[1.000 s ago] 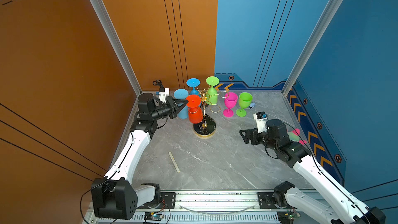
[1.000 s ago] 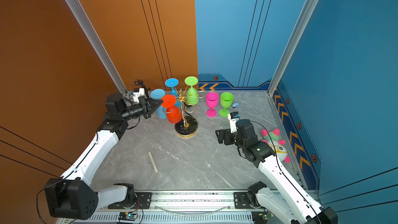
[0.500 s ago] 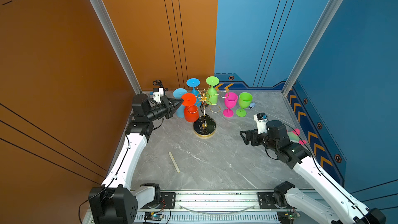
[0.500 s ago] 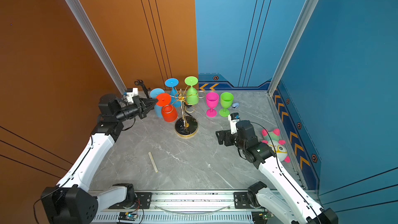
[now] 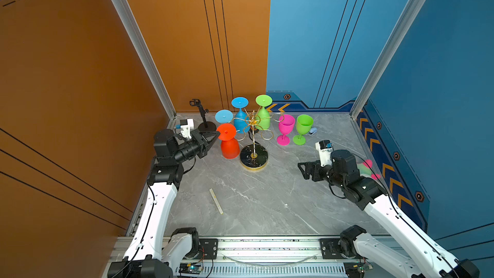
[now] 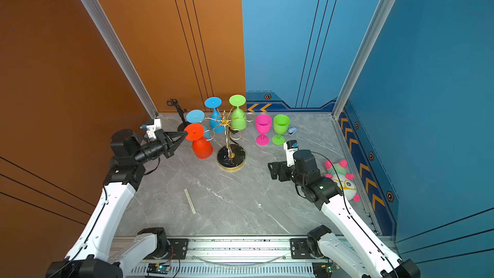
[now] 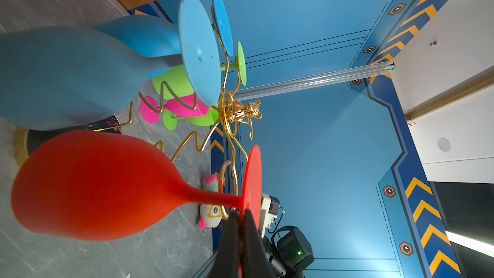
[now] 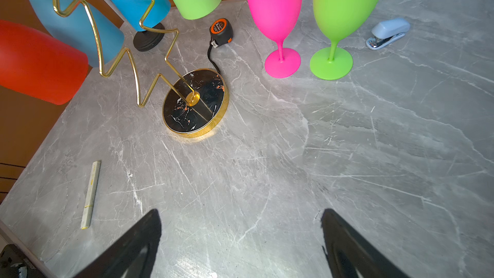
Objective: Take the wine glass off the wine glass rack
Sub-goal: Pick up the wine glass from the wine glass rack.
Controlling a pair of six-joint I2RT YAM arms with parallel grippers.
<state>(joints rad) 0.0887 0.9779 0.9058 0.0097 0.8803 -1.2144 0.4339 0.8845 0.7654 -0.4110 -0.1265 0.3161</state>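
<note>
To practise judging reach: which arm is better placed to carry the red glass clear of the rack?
Left. The left gripper is shut on the foot of the red glass, beside the rack; the right gripper is open, empty and apart from both.

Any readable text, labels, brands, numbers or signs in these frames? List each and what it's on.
Nothing can be read as words or numbers.
Black and orange tape measure: there is print on the orange face, too blurred to read.
Flat pale stick: faint yellow marks, too small to read.
Blue wall trim: yellow chevrons and hexagon badges, which are symbols only, with no lettering.
</note>
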